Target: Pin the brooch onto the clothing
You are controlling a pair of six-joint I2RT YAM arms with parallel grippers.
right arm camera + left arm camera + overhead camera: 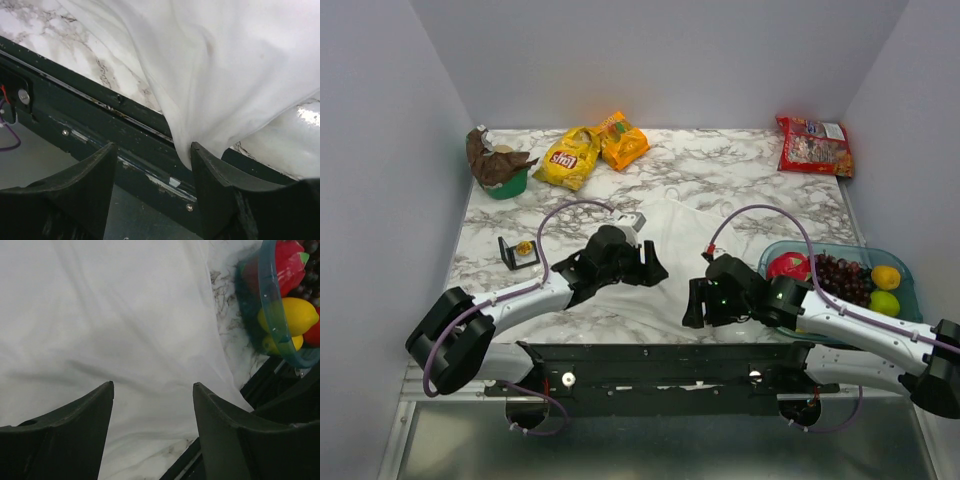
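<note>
Your L claw point(153, 383) & R claw point(153, 144) both gape wide, empty; cloth point(680, 225) hem overhangs near edge of surface point(750, 170).

tiny gold brooch point(524, 247) lies left of the rumpled white clothing point(675, 245)

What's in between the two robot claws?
Rumpled white cloth lies between the left gripper and the right gripper, seen in the top view.

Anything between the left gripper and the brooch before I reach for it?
Nothing visible blocks it. The left gripper hangs open over the white clothing. The brooch sits to its left on the marble, in the small black frame, which is on the brooch's left and near sides.
</note>
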